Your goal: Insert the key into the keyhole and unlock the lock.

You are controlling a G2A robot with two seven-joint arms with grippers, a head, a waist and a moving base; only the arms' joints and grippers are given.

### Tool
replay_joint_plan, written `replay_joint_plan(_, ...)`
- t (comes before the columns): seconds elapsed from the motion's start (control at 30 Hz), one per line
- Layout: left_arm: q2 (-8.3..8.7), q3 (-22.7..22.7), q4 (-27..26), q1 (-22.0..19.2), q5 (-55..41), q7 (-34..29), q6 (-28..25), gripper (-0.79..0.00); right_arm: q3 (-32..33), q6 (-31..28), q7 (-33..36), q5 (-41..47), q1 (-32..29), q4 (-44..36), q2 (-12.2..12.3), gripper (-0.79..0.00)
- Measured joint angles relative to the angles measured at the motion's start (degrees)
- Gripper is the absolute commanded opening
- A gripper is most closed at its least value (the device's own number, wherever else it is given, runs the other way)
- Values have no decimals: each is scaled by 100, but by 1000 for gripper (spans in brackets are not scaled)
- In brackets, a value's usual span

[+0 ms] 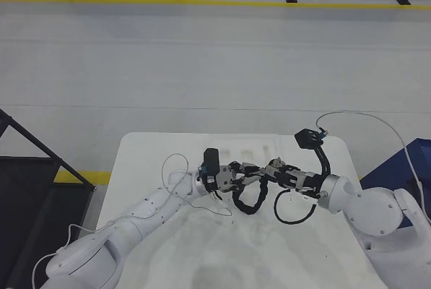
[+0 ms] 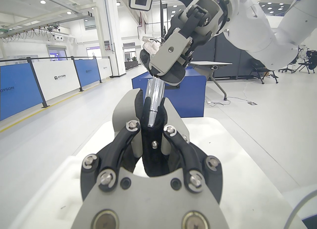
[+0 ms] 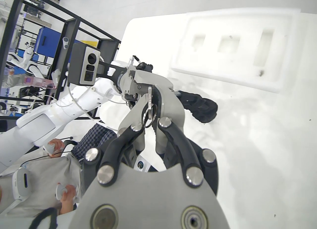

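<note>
Above the middle of the white table (image 1: pixel 146 155), the left gripper (image 2: pixel 151 106) is hanging in the air, its jaws pinching the lock (image 2: pixel 155 91), a shiny metal cylinder standing out past its fingertips. Just to the right, the right gripper (image 3: pixel 152 102) is facing it tip to tip, its jaws pressing on the key (image 3: pixel 149 93), with the key ring (image 3: pixel 151 113) dangling between its fingers. In the left wrist view, the right gripper's fingertips are sitting against the free end of the lock. Whether the key is actually seated in the keyhole cannot be told, as the fingers are hiding it. Behind both grippers, a white foam tray (image 3: pixel 223 76) with rectangular pockets is lying on the table.
</note>
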Motion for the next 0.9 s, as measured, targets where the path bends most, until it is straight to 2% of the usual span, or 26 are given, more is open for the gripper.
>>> replay_joint_plan(0.5, 115, 138, -137, -4, -111, 130, 130, -785, -55, -93, 137, 203, 59, 139, -15, -785)
replay_joint_plan(0.53, 120, 150, -137, -8, -113, 128, 127, -785, -58, -95, 155, 215, 68, 150, -15, -643)
replay_joint_plan(0.57, 125, 167, -138, -14, -116, 125, 124, -785, -62, -103, 187, 230, 82, 167, -15, -296)
replay_joint_plan(0.6, 129, 180, -137, -18, -119, 124, 123, -785, -65, -112, 223, 244, 96, 182, -15, 0)
replay_joint_plan(0.9, 167, 265, -24, -78, -244, -27, -27, -785, 119, -479, 569, 203, 266, 311, 28, 0)
